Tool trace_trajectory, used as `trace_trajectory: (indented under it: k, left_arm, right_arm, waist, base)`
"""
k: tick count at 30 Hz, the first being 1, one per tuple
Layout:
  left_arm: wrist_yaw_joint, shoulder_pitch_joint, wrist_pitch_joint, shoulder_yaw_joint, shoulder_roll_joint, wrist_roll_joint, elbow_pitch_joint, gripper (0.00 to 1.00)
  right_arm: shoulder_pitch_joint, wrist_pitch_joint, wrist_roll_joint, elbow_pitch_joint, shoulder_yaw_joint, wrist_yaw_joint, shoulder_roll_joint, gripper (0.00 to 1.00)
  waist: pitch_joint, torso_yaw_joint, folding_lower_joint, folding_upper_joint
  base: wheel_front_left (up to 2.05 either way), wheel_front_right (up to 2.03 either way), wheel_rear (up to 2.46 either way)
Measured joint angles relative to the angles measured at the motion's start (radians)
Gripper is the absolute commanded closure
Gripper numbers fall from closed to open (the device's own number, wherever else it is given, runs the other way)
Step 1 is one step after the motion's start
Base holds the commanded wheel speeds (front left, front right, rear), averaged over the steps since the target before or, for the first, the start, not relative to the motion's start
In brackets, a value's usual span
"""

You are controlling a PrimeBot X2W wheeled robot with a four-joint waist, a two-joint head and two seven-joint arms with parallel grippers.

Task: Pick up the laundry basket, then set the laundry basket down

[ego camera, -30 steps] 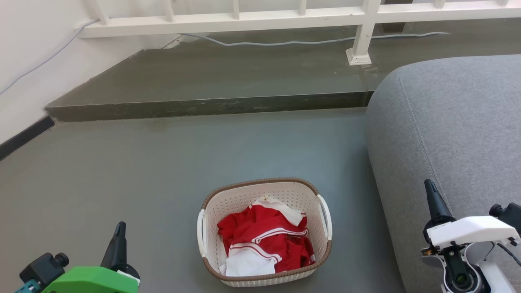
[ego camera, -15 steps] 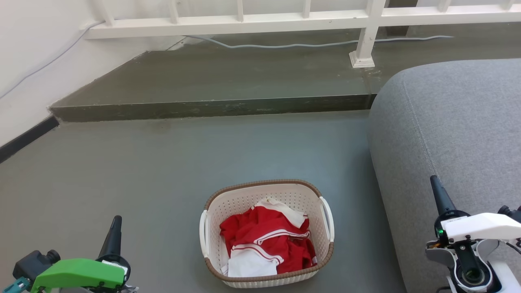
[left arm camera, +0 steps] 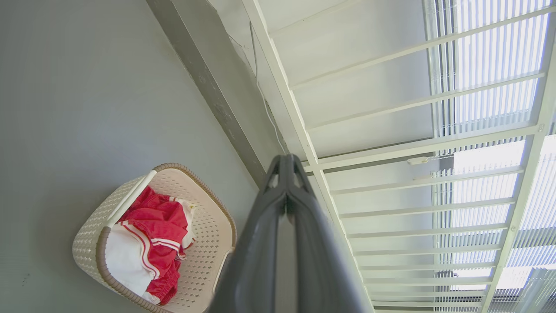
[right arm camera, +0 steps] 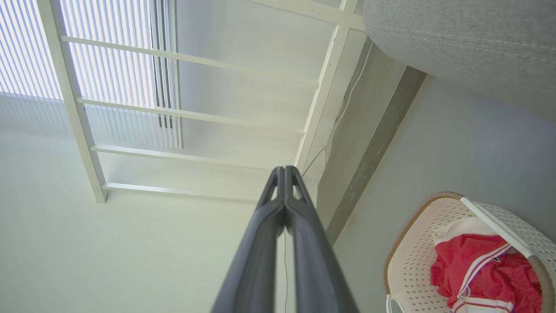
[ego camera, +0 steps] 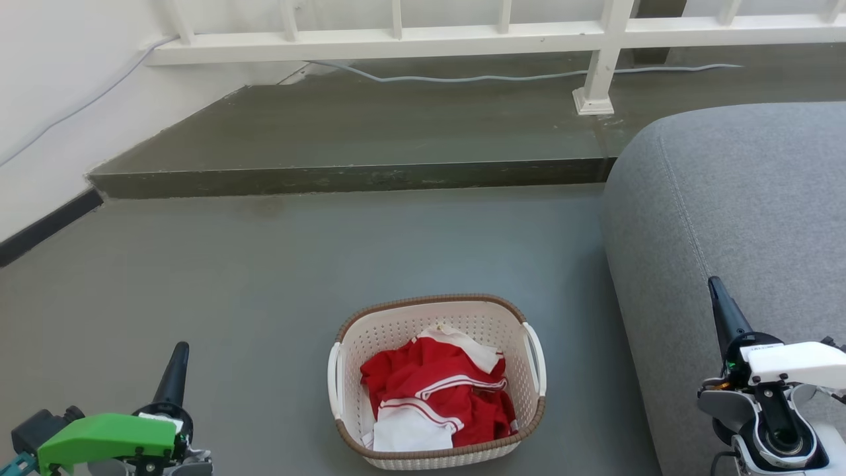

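The laundry basket point(ego camera: 436, 380) sits on the floor point(ego camera: 264, 297). Left gripper point(left arm camera: 286, 163) and right gripper point(right arm camera: 285, 171) are pressed closed, empty. Risk: uneven handle grips would tip the clothes point(ego camera: 439, 393) out.

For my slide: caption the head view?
Cream perforated plastic laundry basket holding red-and-white clothes sits on grey floor between both idle grippers.

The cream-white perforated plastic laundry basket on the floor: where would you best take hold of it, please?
Probably by the two white side handles of the cream-white perforated laundry basket: left gripper from its left, right gripper from its right. It stands upright, handles facing outward; the red and white clothes lie below the rim.
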Motion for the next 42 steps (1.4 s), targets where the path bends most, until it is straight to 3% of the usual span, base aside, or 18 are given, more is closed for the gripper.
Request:
trace_trajectory:
  k: [17,42]
  left_arm:
    - [-0.047,-0.049,0.043,0.049,-0.018,-0.220,0.052,1.00]
    - [-0.051,-0.054,0.044,0.050,-0.022,-0.222,0.068,1.00]
  right_arm:
    - [-0.023,0.047,0.224,0.021,-0.055,0.040,0.008,1.00]
    - [-0.035,0.047,0.226,0.030,-0.059,0.041,0.009,1.00]
  waist:
    - [-0.009,0.013,0.0000,0.0000]
    - [-0.010,0.013,0.0000,0.0000]
  base:
    - [0.00,0.00,0.00]
    - [0.00,0.00,0.00]
